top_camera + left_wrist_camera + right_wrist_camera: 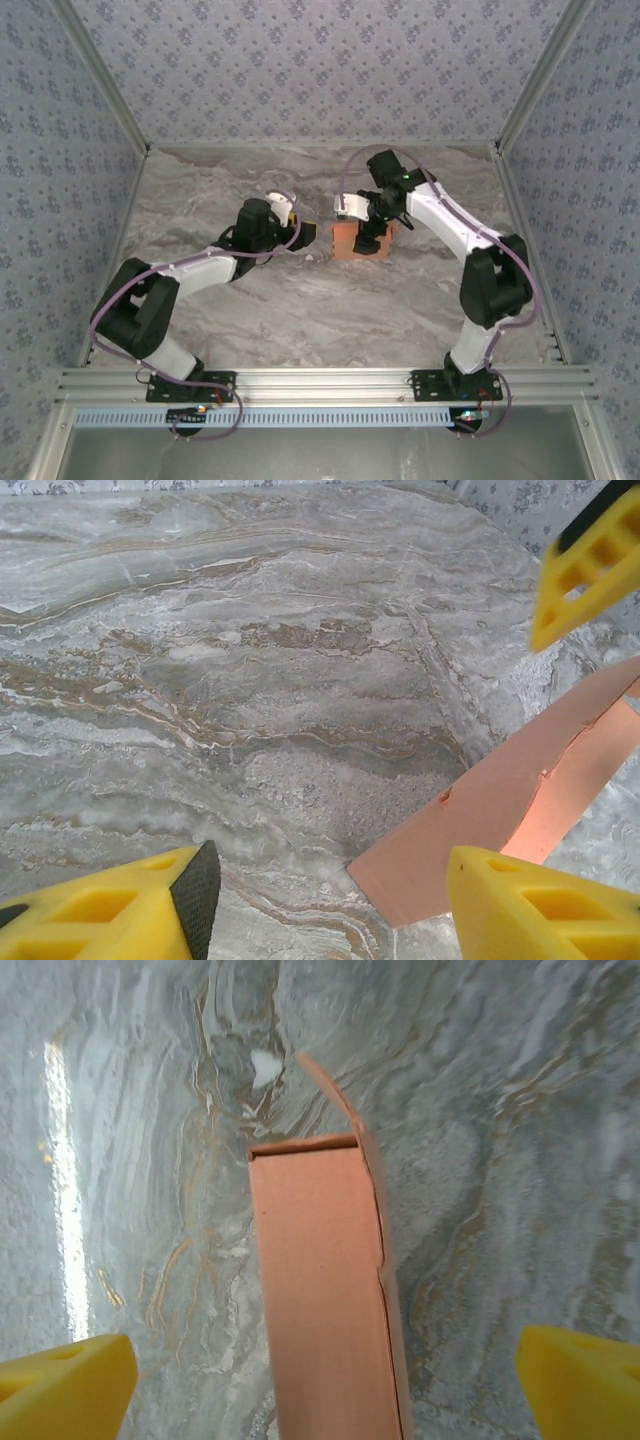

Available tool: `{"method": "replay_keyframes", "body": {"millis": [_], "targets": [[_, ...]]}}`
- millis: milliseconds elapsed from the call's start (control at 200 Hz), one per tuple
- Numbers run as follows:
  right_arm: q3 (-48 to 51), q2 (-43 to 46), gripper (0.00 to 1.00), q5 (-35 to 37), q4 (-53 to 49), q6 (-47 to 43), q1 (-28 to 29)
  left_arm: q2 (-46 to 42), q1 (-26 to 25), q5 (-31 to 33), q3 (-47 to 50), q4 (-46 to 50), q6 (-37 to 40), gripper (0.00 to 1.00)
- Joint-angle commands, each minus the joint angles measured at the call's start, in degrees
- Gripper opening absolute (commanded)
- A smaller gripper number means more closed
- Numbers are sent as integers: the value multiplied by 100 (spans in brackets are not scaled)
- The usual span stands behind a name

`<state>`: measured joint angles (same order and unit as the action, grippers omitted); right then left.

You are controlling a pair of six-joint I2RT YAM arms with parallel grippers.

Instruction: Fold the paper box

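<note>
Paper box (357, 240): sits a little right of centre in the top view on the marble table (250, 300), with its end flap (335, 1095) half-raised.
Right gripper (322, 1375): fingers spread wide over the box, gripping nothing.
Left gripper (330, 895): jaws apart at the box's corner, lower right of its wrist view, nothing clamped.
Slip risk: you've got no hold, so a nudge would likely skate the light card across the marble.
Crush risk: close hard and you'd probably buckle a wall.

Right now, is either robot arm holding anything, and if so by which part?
Nothing is held. The right gripper stands wide open over the salmon-orange cardboard box, jaws clear of its sides; the left gripper is open too, beside it.
</note>
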<state>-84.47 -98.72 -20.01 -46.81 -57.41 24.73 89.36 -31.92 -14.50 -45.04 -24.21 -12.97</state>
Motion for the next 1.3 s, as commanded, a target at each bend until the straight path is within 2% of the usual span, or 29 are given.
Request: {"method": "replay_keyframes", "body": {"millis": [0,60,155,225,265,340,400,565,795,909,1104,1294], "targets": [[575,964,100,-331,969,1284,-149,-129,-184,-78,-25,-67,180,64],[1228,1597,100,-240,2160,2666,-355,-113,-296,42,-65,68,224,64],[2331,2520,100,594,3679,5177,-726,-82,-484,340,-96,127,223,64],[2868,2961,100,1181,3751,6733,-1164,-86,-597,456,-134,121,295,64],[3067,3064,100,890,3666,7073,-1514,-73,-653,509,-195,183,331,64],[3211,2968,83,81,3346,7161,-2021,-12,-732,544,-394,399,414,63],[3244,2873,70,-216,3080,6965,-2092,69,-793,582,-583,632,528,61],[3642,2766,66,-391,3406,6526,-1918,252,-989,937,-907,969,678,56],[3513,2213,54,-684,3511,6125,-1804,419,-1112,1116,-1188,1263,628,47],[3464,2111,52,-667,3466,5993,-1698,459,-1151,1183,-1244,1368,637,46],[3417,2045,41,-521,3336,5882,-1607,623,-1177,1321,-1482,1697,654,41],[3323,1944,27,-568,3266,5905,-1556,679,-1211,1353,-1576,1701,621,30]]}}
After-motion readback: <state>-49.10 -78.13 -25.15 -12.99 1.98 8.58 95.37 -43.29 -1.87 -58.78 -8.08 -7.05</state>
